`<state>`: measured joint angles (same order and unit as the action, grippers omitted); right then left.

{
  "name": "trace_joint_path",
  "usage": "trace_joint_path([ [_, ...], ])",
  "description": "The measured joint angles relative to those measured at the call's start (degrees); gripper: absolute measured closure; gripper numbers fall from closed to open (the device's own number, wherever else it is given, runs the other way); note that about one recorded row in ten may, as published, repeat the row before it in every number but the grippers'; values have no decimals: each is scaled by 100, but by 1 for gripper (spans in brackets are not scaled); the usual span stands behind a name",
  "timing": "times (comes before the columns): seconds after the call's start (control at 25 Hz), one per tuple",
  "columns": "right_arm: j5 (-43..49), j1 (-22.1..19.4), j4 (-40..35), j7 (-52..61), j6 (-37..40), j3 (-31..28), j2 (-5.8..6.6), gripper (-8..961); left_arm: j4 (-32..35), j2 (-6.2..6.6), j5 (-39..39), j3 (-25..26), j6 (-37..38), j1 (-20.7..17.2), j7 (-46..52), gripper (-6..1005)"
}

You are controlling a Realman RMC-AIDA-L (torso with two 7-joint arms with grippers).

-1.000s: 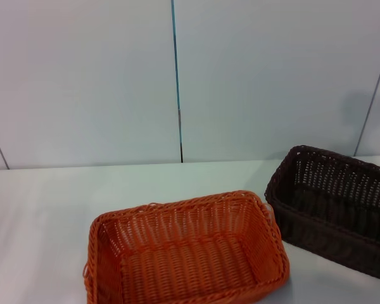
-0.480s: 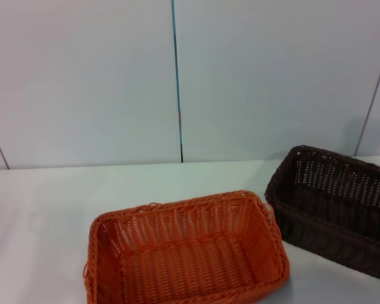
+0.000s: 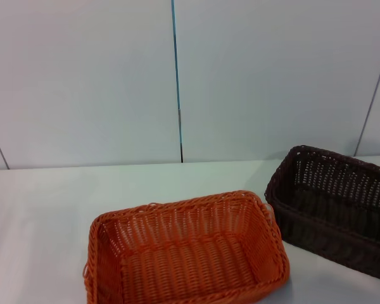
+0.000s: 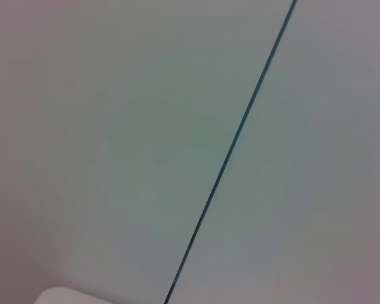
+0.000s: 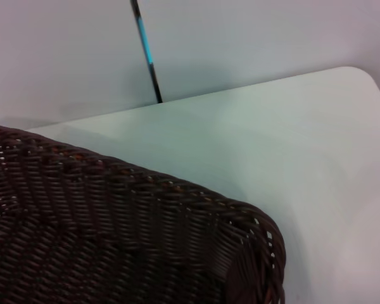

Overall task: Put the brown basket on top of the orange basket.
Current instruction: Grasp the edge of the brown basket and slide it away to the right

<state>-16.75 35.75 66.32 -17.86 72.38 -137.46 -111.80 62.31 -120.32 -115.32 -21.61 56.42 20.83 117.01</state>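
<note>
The orange basket [image 3: 187, 253] stands on the white table [image 3: 44, 215] at the front centre of the head view, open side up and empty. The brown basket [image 3: 335, 206] stands to its right, partly cut off by the view's right edge, a narrow gap between the two. The right wrist view looks down on the brown basket's braided rim and a corner [image 5: 114, 221] from close above. Neither gripper shows in any view.
A pale wall [image 3: 177, 76] with dark vertical seams rises behind the table's back edge. The left wrist view shows this wall, a seam and a bit of a pale rounded edge at the bottom left. The table's rounded far corner [image 5: 354, 79] shows in the right wrist view.
</note>
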Motion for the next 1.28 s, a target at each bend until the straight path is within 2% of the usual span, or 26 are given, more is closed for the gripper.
trace_joint_path([
  [0.36,-13,-11,-609,-146,-727,23,-166,346,-4,-42,0,16,17,-69,-3,102],
  [0.52,-20,3,-698,-181,-831,26,-222,351,-6,-48,1,18,19,-72,-3,101],
  [0.56,-28,4,-718,-199,-913,27,-275,352,-6,-50,3,18,15,-73,-3,101],
  [0.76,-22,-17,-733,-259,-1156,32,-384,358,-12,-53,9,17,-4,-70,-3,101],
  [1.28,5,27,-1120,-347,-1373,35,-403,365,-25,-52,10,25,-66,-89,-3,101],
])
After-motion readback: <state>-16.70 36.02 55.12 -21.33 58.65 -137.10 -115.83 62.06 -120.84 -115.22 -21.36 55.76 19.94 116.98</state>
